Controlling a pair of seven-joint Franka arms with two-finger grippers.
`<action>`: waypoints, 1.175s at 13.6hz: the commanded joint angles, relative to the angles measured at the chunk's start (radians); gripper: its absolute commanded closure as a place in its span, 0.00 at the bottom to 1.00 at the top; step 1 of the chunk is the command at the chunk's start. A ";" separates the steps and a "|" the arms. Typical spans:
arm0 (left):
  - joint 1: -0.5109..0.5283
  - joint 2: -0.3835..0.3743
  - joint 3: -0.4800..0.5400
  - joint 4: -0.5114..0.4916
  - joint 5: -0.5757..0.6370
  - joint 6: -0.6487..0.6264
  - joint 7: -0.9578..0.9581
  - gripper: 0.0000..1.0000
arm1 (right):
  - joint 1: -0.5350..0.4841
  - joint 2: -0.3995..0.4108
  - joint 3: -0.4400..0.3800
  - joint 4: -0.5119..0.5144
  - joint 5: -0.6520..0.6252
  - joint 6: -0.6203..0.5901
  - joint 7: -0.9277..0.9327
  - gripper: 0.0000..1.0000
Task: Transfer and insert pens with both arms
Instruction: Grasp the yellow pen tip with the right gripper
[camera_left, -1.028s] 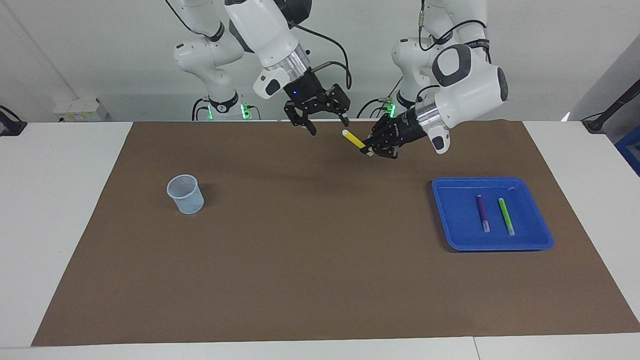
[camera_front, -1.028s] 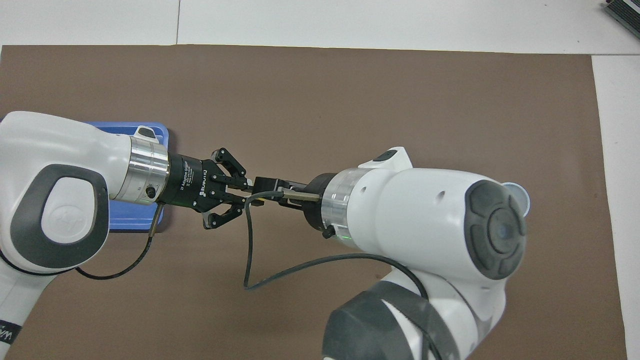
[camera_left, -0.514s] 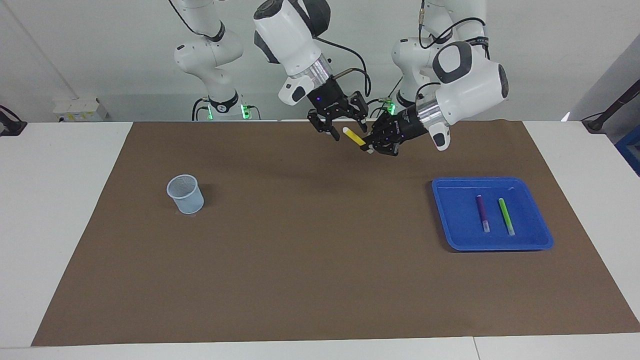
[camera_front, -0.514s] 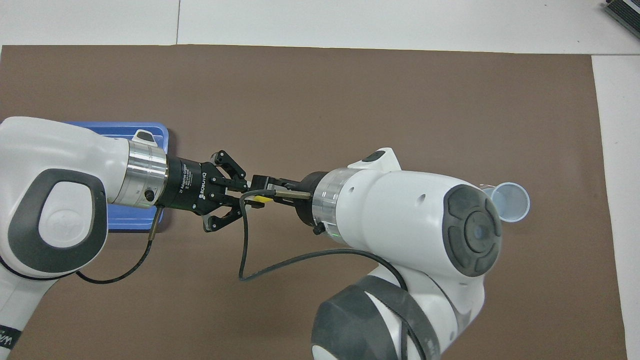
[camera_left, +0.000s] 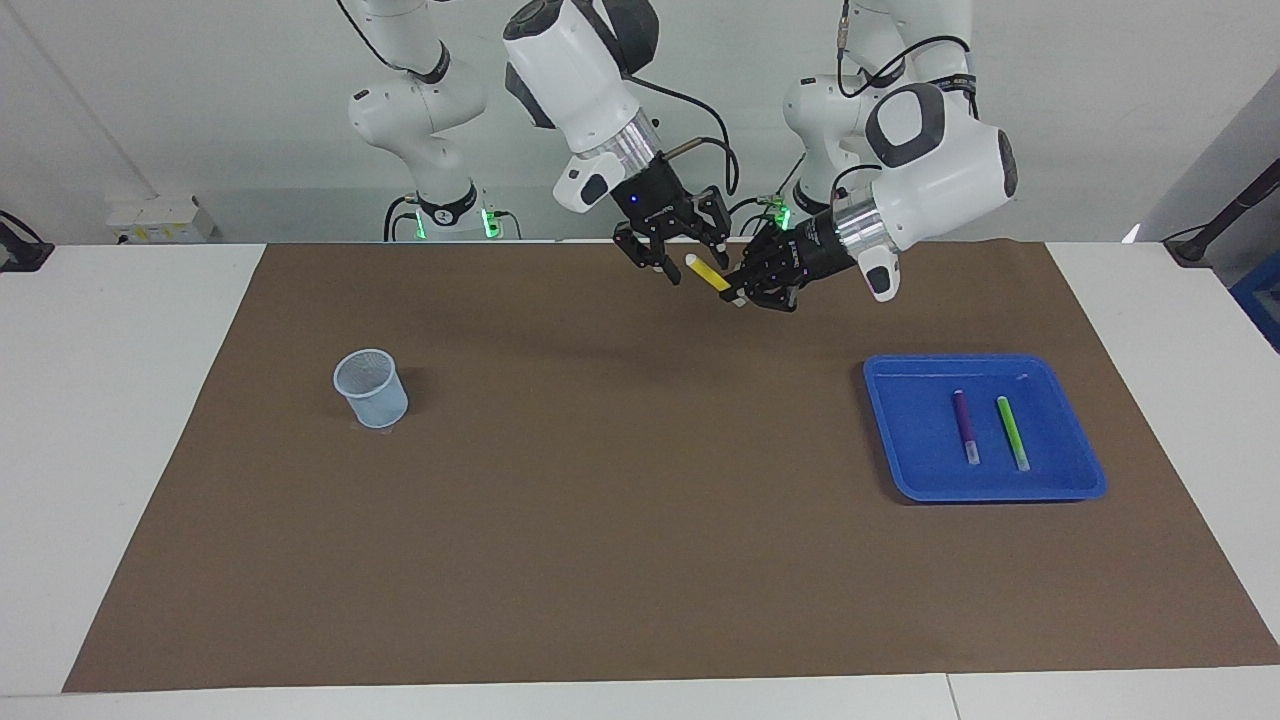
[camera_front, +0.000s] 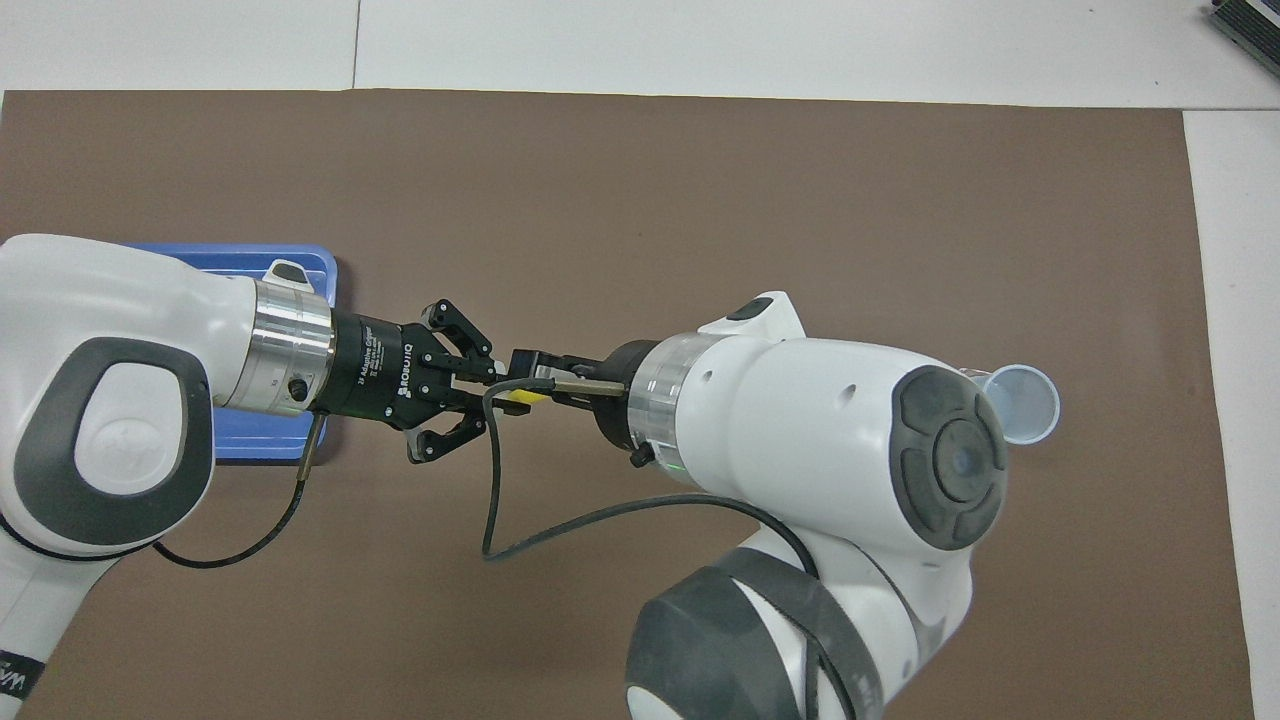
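Your biggest risk: the left gripper (camera_left: 742, 293), fingers clamped on the short yellow marker pen (camera_left: 708, 273), lets go before the right gripper (camera_left: 690, 262), fingers open around its pale cap end, bites, and it drops. The pen hangs tilted above the middle of the mat.

3 pens (camera_left: 707, 273), 1 cup (camera_left: 371, 388), 1 tray (camera_left: 900, 440), 2 pincers (camera_left: 688, 252)

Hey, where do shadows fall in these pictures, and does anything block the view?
Facing view: soft shadow beside the cup, a faint band under the arms on the mat. Overhead view: the arms hide most of the tray and part of the yellow pen.
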 joint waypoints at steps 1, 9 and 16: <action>0.000 -0.042 0.003 -0.046 -0.029 0.018 -0.010 1.00 | -0.010 0.002 0.006 -0.003 0.024 0.018 -0.023 0.27; 0.000 -0.042 0.003 -0.047 -0.030 0.018 -0.010 1.00 | -0.010 0.000 0.006 -0.005 0.024 0.016 -0.025 0.95; -0.014 -0.068 0.003 -0.055 -0.026 0.021 -0.024 0.31 | -0.028 0.000 0.005 -0.005 0.023 -0.001 -0.047 1.00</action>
